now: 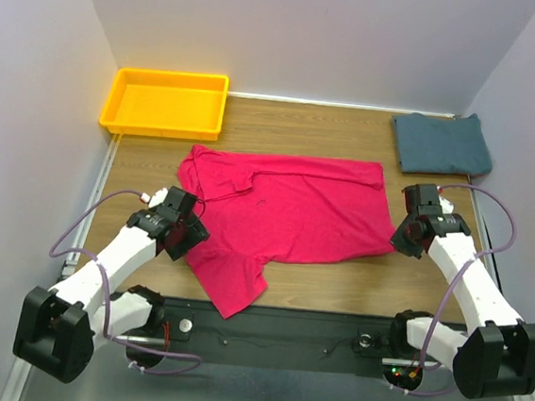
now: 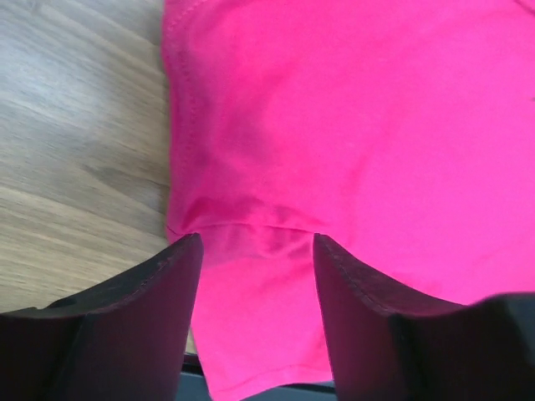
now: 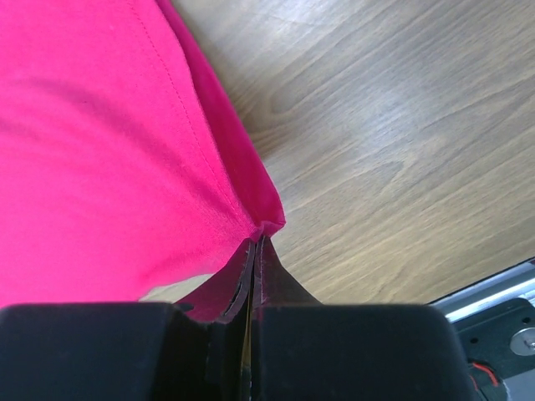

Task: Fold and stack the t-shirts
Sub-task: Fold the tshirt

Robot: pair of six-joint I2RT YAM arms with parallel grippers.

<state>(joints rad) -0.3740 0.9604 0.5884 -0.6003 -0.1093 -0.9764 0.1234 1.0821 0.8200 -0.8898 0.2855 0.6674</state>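
The pink t-shirt (image 1: 295,208) lies spread out; left gripper (image 2: 255,246) jaws stand apart over its left edge, right gripper (image 3: 257,242) jaws pinch its corner.

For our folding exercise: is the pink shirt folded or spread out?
Mostly spread out: the pink shirt lies flat across the table, collar and one sleeve showing.
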